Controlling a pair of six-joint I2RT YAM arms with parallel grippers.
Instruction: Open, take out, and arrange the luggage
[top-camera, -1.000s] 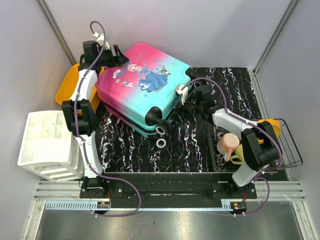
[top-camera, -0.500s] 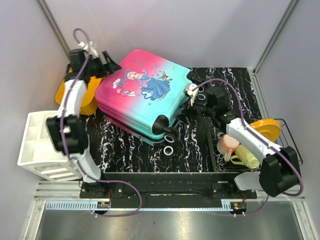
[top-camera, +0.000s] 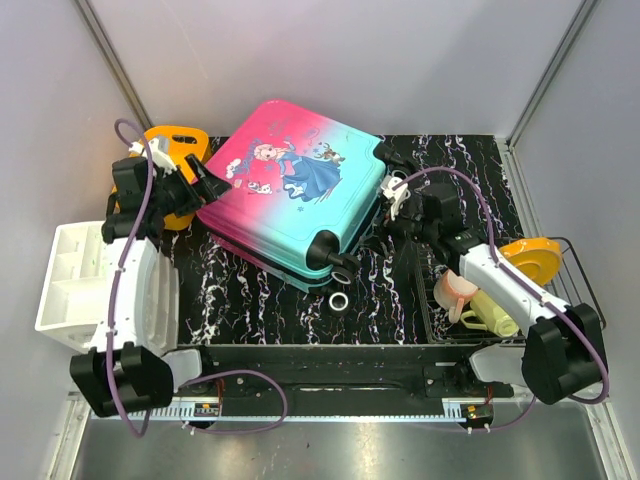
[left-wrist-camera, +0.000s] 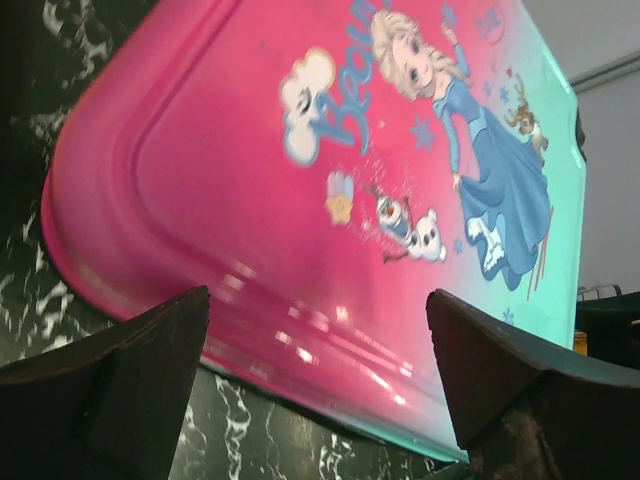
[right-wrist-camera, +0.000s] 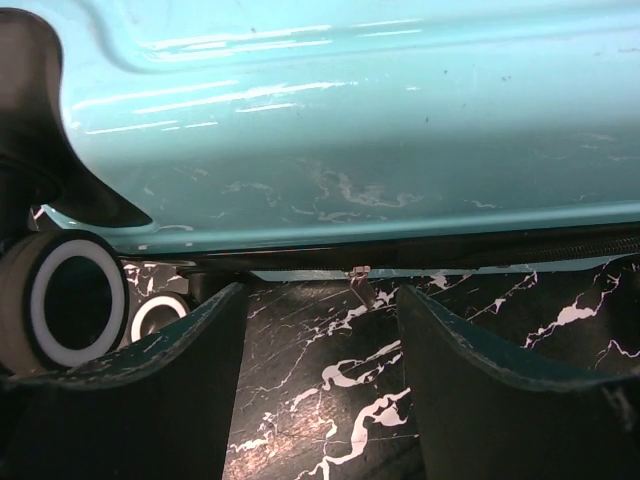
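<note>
Luggage (top-camera: 290, 190) lies closed, print side up — on the marbled table (top-camera: 395, 292).

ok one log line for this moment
luggage: flat, print up | left pincer: open, empty, facing pink end | right pincer: open, empty, facing teal side

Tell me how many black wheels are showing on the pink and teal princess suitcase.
4. Two black wheels sit at the teal near corner of the hard-shell suitcase; two more are at the far teal corner, over the black marbled mat.
</note>
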